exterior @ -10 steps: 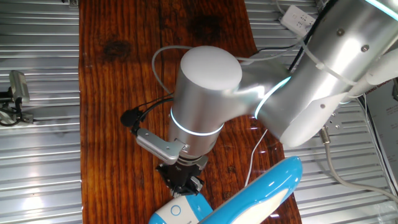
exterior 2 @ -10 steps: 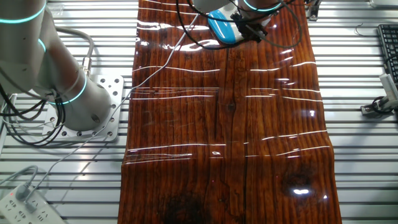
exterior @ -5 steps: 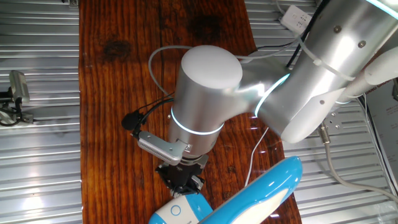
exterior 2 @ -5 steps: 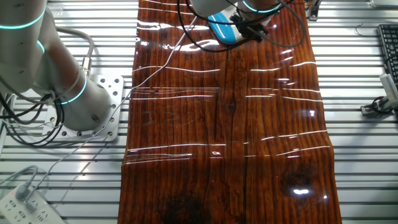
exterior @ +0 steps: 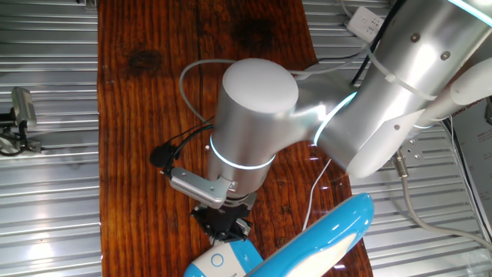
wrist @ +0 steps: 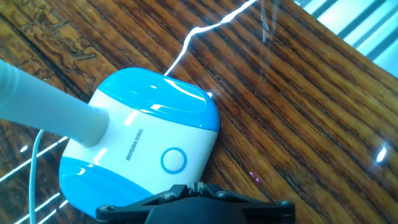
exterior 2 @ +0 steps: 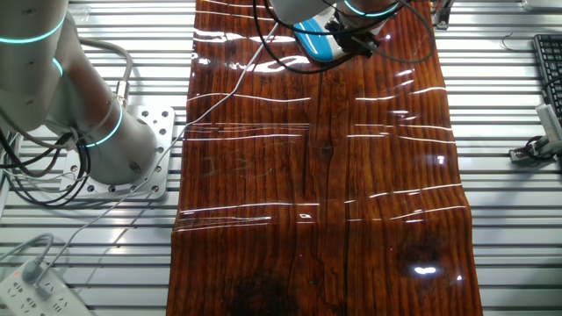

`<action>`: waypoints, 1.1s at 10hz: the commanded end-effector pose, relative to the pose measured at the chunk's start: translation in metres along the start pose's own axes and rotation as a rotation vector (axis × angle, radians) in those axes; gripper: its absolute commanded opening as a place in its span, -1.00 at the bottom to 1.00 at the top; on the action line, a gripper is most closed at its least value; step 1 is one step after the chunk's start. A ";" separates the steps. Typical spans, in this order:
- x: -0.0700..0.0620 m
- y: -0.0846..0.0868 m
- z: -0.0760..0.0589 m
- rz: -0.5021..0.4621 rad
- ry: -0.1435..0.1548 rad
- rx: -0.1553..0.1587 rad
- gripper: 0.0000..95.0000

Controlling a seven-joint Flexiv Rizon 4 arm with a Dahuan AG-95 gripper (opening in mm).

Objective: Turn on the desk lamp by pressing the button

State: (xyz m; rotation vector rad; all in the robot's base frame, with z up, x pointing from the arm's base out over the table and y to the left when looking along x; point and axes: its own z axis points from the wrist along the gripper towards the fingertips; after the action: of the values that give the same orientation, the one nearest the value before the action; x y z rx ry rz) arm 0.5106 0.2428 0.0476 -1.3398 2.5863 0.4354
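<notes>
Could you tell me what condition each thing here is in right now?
Desk lamp: standing on its base on the wooden table, no glow visible.
Round button: not touched.
End effector: just above the base near the button; fingertips meet, shut.
White cord: slack on the wood.

Gripper (exterior: 223,225) no lower, still above lamp base (exterior: 219,261)

Bright, sharp; glare streaks on table (exterior 2: 316,175)
</notes>
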 end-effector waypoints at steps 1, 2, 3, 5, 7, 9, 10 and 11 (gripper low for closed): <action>-0.001 0.000 0.000 -0.036 -0.002 -0.001 -1.00; -0.001 0.000 0.001 -0.056 -0.002 -0.001 -1.00; -0.001 0.000 0.001 -0.075 -0.003 -0.001 -1.00; -0.002 0.001 0.001 -0.111 -0.016 -0.009 -1.00; -0.003 0.001 0.002 -0.147 -0.016 -0.010 -1.00; -0.006 0.001 0.003 -0.196 -0.010 -0.010 -1.00; -0.008 0.001 0.004 -0.204 -0.008 -0.009 -1.00; -0.010 0.002 0.006 -0.220 -0.006 -0.010 -1.00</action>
State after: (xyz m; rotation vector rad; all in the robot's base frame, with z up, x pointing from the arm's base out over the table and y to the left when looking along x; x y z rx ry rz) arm 0.5146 0.2530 0.0459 -1.5959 2.4009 0.4144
